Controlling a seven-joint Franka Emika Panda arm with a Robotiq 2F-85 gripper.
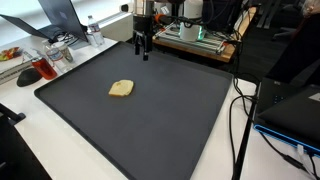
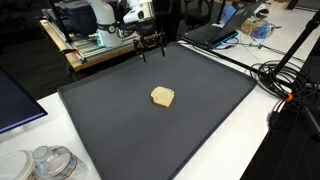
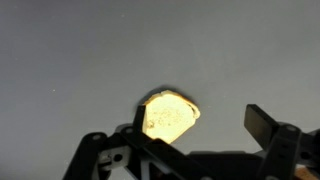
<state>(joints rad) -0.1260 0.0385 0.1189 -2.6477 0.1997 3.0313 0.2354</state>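
A pale yellow piece of bread (image 1: 121,89) lies near the middle of a large dark grey mat (image 1: 170,120); it also shows in the other exterior view (image 2: 163,96) and in the wrist view (image 3: 170,115). My gripper (image 1: 144,53) hangs above the mat's far edge, well apart from the bread; it shows too at the back of the mat (image 2: 152,51). Its fingers (image 3: 195,135) are spread apart with nothing between them.
A machine with green parts (image 1: 195,35) stands behind the mat. Clear containers and a red item (image 1: 45,68) sit to one side. Laptops (image 2: 210,32) and black cables (image 2: 285,85) lie by the mat's edges. A plastic cup (image 2: 50,162) stands near the front corner.
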